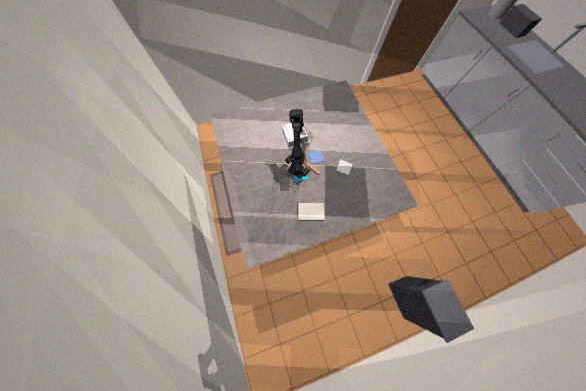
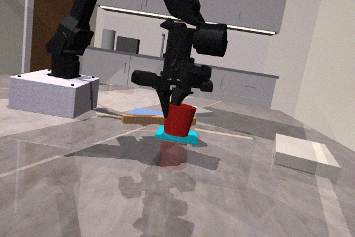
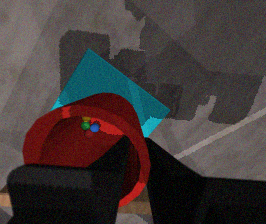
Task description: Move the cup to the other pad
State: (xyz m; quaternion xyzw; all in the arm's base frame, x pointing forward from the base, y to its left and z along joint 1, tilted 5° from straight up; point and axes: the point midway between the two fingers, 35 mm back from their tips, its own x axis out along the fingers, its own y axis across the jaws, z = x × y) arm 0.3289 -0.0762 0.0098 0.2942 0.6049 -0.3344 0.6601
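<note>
1. A grey tabletop (image 1: 260,231) stands on an orange tiled floor (image 1: 350,301), close to a pale wall on the left.
2. The black arm (image 1: 296,143) reaches from its white base (image 1: 289,134) toward the near side.
3. Beneath its tip shows a bit of teal pad (image 1: 299,179), touched with red.
4. Beside the arm lie a blue pad (image 1: 316,156), a wooden bar (image 1: 313,169) and a small white block (image 1: 344,167).
5. A larger white block (image 1: 311,211) lies nearer.
6. A dark box (image 1: 431,307) stands on the tiles.
</note>
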